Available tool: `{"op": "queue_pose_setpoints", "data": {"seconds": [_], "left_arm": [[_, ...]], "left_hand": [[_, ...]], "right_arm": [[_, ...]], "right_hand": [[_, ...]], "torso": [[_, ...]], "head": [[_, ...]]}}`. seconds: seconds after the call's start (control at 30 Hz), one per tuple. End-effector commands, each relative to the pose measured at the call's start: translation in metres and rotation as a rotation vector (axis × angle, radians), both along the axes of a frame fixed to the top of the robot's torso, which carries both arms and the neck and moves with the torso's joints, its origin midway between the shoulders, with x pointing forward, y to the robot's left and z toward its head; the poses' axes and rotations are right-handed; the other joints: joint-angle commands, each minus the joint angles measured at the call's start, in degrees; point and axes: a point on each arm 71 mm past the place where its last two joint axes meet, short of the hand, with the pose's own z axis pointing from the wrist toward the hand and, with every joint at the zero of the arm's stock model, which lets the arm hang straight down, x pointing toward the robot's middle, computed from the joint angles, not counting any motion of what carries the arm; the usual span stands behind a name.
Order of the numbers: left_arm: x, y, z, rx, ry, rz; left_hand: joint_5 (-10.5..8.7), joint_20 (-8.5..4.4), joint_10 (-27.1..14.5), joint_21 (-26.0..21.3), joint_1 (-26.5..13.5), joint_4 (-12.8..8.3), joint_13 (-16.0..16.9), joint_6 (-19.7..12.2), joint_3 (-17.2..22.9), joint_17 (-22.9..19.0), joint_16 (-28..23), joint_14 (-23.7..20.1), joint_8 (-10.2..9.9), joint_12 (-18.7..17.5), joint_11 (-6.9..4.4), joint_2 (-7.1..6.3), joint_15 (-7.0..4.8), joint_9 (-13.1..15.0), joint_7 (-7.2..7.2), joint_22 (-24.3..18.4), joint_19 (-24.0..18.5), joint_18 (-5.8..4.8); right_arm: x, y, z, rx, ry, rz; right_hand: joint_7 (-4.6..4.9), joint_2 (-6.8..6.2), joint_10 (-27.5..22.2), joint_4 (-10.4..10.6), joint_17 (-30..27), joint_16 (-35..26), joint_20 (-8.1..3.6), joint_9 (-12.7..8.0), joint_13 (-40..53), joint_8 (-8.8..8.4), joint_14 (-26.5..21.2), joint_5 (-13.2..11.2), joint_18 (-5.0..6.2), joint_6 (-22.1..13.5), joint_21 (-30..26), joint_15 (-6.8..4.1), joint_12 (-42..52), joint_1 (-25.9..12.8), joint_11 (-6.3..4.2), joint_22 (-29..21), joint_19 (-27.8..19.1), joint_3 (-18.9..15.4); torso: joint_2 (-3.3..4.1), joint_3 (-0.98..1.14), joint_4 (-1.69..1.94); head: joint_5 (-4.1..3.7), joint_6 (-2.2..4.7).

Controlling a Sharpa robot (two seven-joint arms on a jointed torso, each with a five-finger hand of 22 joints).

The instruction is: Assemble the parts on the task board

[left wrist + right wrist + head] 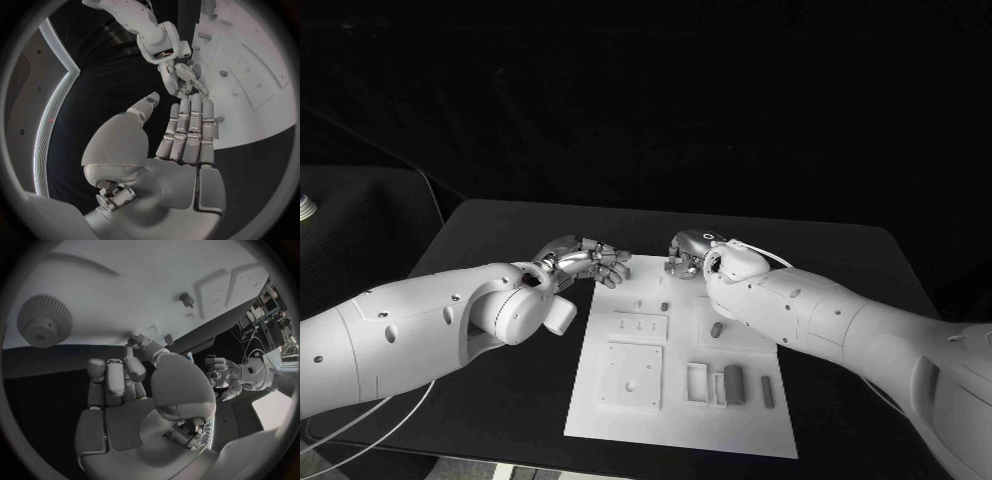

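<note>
The task board [678, 400], a white plate, lies flat in the middle of the black table [502, 240], its long axis running away from the robot.

Parts on the board, as seen from the head view:
- A dark upright block [734, 384] stands near the board's near right corner, just beside a pale rectangular frame [695, 384].
- A thin grey bar [767, 391] lies to the right of the block.
- A small dark peg [717, 329] stands in the middle of the board.
- A second, smaller peg [665, 305] stands farther from the robot.
- The right wrist view shows a round toothed gear [44, 321] resting on the board surface, apart from the hand.

Left hand [584, 262]: positioned at the board's far left corner. Its fingers [189, 125] are extended side by side, the thumb set apart. It holds nothing.

Right hand [687, 254]: positioned over the board's far edge, close to the left hand but not touching it. Its fingers [114, 377] are curled inward toward the palm. No part is visible within them.
</note>
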Motion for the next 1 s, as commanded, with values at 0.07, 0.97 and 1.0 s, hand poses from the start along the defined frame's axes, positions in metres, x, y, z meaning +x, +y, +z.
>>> {"op": "queue_pose_setpoints", "data": {"seconds": [0.07,0.97,1.0], "left_arm": [[0.0001,-0.0018,0.0026,-0.008,-0.010,-0.002],[0.0010,-0.0009,0.0024,-0.006,-0.007,0.001],[0.0010,-0.0009,0.0024,-0.006,-0.007,0.000]], "left_hand": [[0.17,0.14,-0.4,-0.4,-0.1,0.0,0.0,-0.5,-0.4,0.0,-0.2,-0.3,-0.2,-0.2,0.13,0.09,-0.04,-0.1,0.08,0.0,-0.4,1.00],[0.17,0.14,-0.5,-0.4,-0.1,0.0,0.0,-0.5,-0.4,0.0,-0.3,-0.3,-0.2,-0.2,0.13,0.08,-0.03,-0.1,0.08,0.0,-0.4,0.98],[0.17,0.14,-0.5,-0.4,-0.1,0.0,0.0,-0.5,-0.4,0.0,-0.3,-0.3,-0.2,-0.2,0.13,0.08,-0.03,-0.1,0.08,0.0,-0.4,0.98]], "right_arm": [[-0.0016,0.0045,-0.0004,-0.006,0.001,0.017],[-0.0030,0.0070,0.0022,0.033,-0.020,0.019],[-0.0033,0.0073,0.0022,0.034,-0.019,0.019]], "right_hand": [[1.77,-0.49,0.0,0.1,0.1,0.2,0.04,0.0,0.1,0.18,0.0,-0.1,1.10,2.0,4.2,-0.25,0.2,0.0,-0.36,0.1,0.2,-0.1],[1.80,-1.92,-0.6,0.5,-0.2,0.0,0.15,-0.7,-0.2,-1.09,-0.5,-0.3,1.09,0.4,4.1,-0.18,-0.3,-1.0,-0.21,0.1,-0.1,-0.6],[1.80,-2.05,-0.7,0.5,-0.3,-0.1,0.16,-0.8,-0.2,-1.19,-0.6,-0.3,1.09,0.2,4.1,-0.17,-0.3,-1.1,-0.19,0.0,-0.2,-0.6]], "torso": [[-0.02,-0.03,-0.10],[0.16,-0.01,-0.07],[0.15,-0.01,-0.07]], "head": [[0.13,-0.06],[0.27,0.04],[0.25,0.04]]}}
